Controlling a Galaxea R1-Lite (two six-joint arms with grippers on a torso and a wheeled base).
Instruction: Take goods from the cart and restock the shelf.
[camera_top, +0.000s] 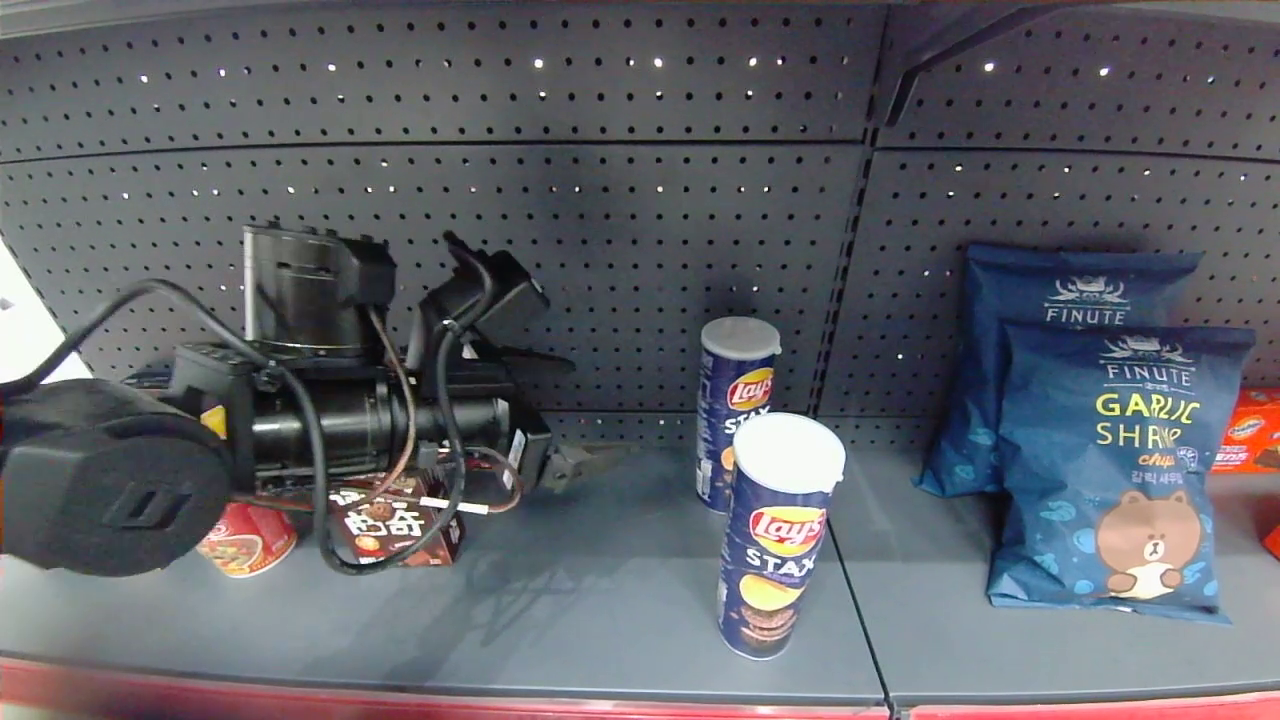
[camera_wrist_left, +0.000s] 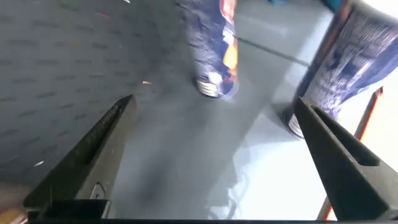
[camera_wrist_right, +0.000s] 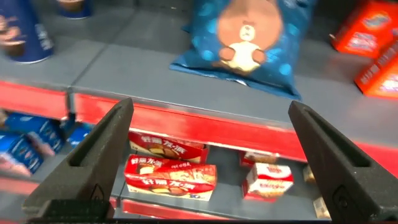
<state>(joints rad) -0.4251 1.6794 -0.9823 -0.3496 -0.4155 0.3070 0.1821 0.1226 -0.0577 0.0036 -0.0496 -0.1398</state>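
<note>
Two dark blue chip cans with white lids stand on the grey shelf: a back can and a front can. My left gripper hovers low over the shelf, to the left of the back can and pointing at it. It is open and holds nothing. My right gripper is open and empty in front of the shelf's red edge, below a blue bag with a bear.
Two blue snack bags lean at the right, with orange boxes beyond them. Under my left arm sit a red cup and a brown box. A pegboard wall backs the shelf. Red and blue boxes stand on the lower shelf.
</note>
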